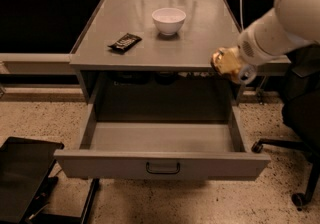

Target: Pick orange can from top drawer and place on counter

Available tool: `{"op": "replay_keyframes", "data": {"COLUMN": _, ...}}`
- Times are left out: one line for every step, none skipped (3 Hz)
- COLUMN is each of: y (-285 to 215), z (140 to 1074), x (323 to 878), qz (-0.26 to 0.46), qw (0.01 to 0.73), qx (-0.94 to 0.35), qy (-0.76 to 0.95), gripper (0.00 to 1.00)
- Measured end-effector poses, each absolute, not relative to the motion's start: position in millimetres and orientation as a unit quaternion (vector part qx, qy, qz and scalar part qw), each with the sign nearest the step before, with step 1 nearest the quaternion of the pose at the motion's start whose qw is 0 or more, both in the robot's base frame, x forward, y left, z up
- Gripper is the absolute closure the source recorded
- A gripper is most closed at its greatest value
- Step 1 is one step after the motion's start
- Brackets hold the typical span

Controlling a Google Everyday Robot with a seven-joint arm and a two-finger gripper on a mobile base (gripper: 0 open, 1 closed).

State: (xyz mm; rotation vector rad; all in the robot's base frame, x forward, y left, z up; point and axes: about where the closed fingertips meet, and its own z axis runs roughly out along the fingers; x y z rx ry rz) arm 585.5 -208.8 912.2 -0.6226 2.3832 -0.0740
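Note:
The top drawer (165, 164) stands pulled wide open, and its shadowed back shows a few objects. My white arm reaches in from the right. My gripper (231, 66) is shut on the orange can (226, 63) and holds it in the air at the counter's front right edge, about level with the counter (200, 43). The can is shiny orange-brown and lies tilted in the grip, with a silver end toward the lower right.
A white bowl (168, 20) stands at the back middle of the counter. A flat dark snack wrapper (124, 42) lies to its front left. An office chair base (295, 153) stands on the right and a black object (25, 178) lies on the floor at lower left.

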Motion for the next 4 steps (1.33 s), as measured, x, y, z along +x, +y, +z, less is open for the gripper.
{"op": "replay_keyframes", "data": {"y": -198.7, "z": 934.6, "x": 655.4, "qz": -0.034, "qw": 0.398, "qx": -0.216, "qy": 0.891, "gripper": 1.0}}
{"op": "replay_keyframes", "data": {"y": -191.1, "z": 931.3, "x": 725.9, "qz": -0.032, "qw": 0.424, "qx": -0.2, "qy": 0.883, "gripper": 1.0}}
{"op": "replay_keyframes", "data": {"y": -195.9, "z": 902.9, "x": 779.6, "qz": -0.028, "qw": 0.416, "qx": -0.185, "qy": 0.89, "gripper": 1.0}}
{"op": "replay_keyframes", "data": {"y": -204.1, "z": 869.2, "x": 806.0, "qz": -0.023, "qw": 0.397, "qx": -0.174, "qy": 0.901, "gripper": 1.0}}
